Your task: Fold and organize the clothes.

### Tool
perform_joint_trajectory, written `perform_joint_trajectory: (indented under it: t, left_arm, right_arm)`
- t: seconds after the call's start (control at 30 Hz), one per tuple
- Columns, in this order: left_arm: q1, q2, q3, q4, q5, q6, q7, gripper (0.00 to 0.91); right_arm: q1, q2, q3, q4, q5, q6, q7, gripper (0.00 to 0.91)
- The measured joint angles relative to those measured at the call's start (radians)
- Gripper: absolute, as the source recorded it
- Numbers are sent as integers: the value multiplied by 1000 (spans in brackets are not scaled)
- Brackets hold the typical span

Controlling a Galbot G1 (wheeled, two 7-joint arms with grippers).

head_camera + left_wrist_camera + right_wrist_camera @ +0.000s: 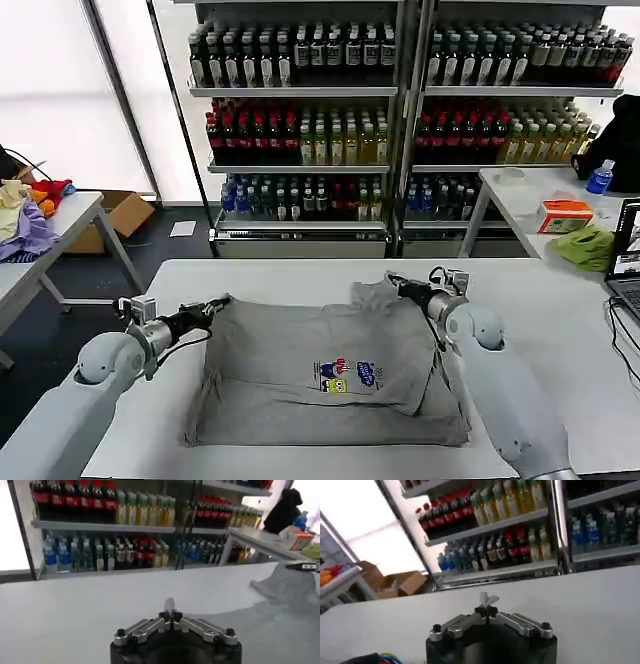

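Left gripper [213,307]: jaws are closed on the far-left corner of the shirt, a sliver of cloth pinched between them (seen from the left wrist).
Light grey cotton T-shirt with a small colourful cartoon chest print [330,375]: spread partly folded on the white desk [560,330], between both arms.
Right gripper [393,283]: jaws are clamped on the shirt's far-right corner, fabric held.

Behind the white table [560,300] stand bottle shelves [300,130], beside a cardboard box [120,215].
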Motion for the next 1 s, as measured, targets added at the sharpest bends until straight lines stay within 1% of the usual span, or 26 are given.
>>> perform_joint_trajectory:
  t: [0.1, 0.37, 0.57, 0.63, 0.77, 0.8, 0.83, 0.87, 0.9, 1.0]
  left_arm:
    - [57, 7, -38, -64, 2, -4, -15, 20]
    - [217, 5, -149, -227, 26, 7, -44, 10]
    - [362, -6, -239, -343, 72, 31, -57, 20]
    - [417, -11, -271, -381, 92, 36, -57, 10]
    - [520, -21, -333, -441, 137, 43, -58, 10]
    - [546, -24, -348, -452, 153, 43, -58, 71]
    - [569, -27, -360, -462, 166, 42, -58, 665]
    - [595, -31, -371, -473, 181, 40, -56, 907]
    - [617, -34, -378, -480, 196, 38, -55, 907]
    - [684, -48, -395, -502, 245, 31, -48, 907]
  right_arm:
    - [-79, -14, 41, 98, 20, -1, 5, 0]
    - [-319, -17, 170, 352, 51, -2, 12, 0]
    - [-509, -11, 257, 509, 49, 6, 10, 0]
    - [-574, -6, 283, 554, 47, 12, 7, 0]
    - [-686, 5, 326, 627, 33, 26, -8, 0]
    - [-712, 8, 335, 639, 27, 29, -13, 0]
    - [-738, 12, 342, 650, 21, 31, -19, 0]
    - [-761, 16, 347, 659, 15, 35, -24, 212]
    - [-783, 20, 350, 667, 8, 40, -28, 907]
    - [-835, 28, 364, 687, -17, 55, -40, 907]
